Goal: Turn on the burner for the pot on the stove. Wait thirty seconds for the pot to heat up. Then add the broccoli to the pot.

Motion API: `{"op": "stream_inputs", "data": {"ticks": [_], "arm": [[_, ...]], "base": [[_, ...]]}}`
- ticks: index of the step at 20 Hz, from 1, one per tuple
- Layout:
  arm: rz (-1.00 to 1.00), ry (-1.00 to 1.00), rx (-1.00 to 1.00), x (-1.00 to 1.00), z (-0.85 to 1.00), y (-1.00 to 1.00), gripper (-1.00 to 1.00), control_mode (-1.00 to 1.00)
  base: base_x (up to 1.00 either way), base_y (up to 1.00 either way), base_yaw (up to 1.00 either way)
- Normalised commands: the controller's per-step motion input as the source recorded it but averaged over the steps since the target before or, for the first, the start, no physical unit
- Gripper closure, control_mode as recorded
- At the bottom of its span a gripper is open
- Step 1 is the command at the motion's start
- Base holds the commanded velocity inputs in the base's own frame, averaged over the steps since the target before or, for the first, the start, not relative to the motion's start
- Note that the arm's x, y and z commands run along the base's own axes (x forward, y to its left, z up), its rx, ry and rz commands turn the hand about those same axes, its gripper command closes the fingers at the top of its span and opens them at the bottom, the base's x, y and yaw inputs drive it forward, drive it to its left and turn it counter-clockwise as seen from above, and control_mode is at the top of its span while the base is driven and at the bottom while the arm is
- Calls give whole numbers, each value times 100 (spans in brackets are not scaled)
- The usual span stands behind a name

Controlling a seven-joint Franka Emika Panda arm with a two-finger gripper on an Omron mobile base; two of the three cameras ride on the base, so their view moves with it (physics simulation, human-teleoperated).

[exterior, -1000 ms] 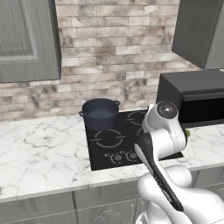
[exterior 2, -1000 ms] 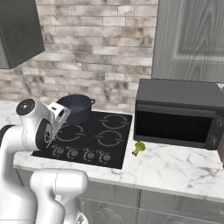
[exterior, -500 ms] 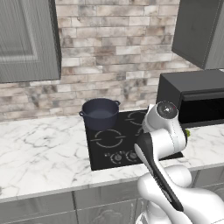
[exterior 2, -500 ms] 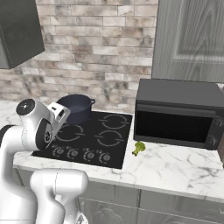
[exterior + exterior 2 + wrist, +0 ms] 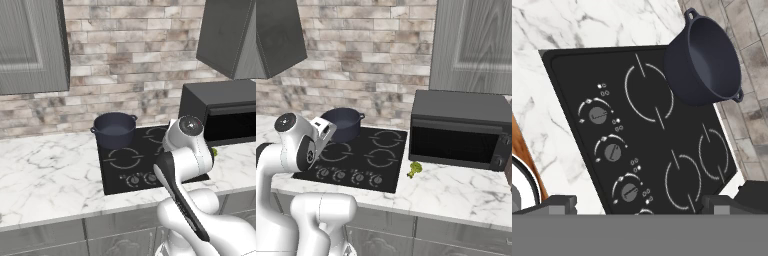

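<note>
The pot [image 5: 114, 129] stands on the back left ring of the stove [image 5: 387, 165], close to the brick wall [image 5: 130, 65]. The broccoli [image 5: 415, 169] lies on the marble counter [image 5: 456, 192], between the right edge of the stove and the microwave [image 5: 458, 129]. The fingers [image 5: 719, 202] stand wide open and hold nothing, above the row of knobs [image 5: 612, 152] at the front edge
</note>
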Motion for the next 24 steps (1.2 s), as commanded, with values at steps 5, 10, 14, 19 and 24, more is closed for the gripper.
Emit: {"op": "stream_inputs", "data": {"ticks": [5, 10, 14, 19, 24], "arm": [[0, 0, 0, 0, 0, 0, -100, -100], [0, 0, 0, 0, 0, 0, -100, -100], [0, 0, 0, 0, 0, 0, -100, -100], [0, 0, 0, 0, 0, 0, -100, -100], [0, 0, 0, 0, 0, 0, -100, -100]], "base": [[0, 0, 0], [0, 0, 0], [0, 0, 0], [0, 0, 0], [0, 0, 0]]}}
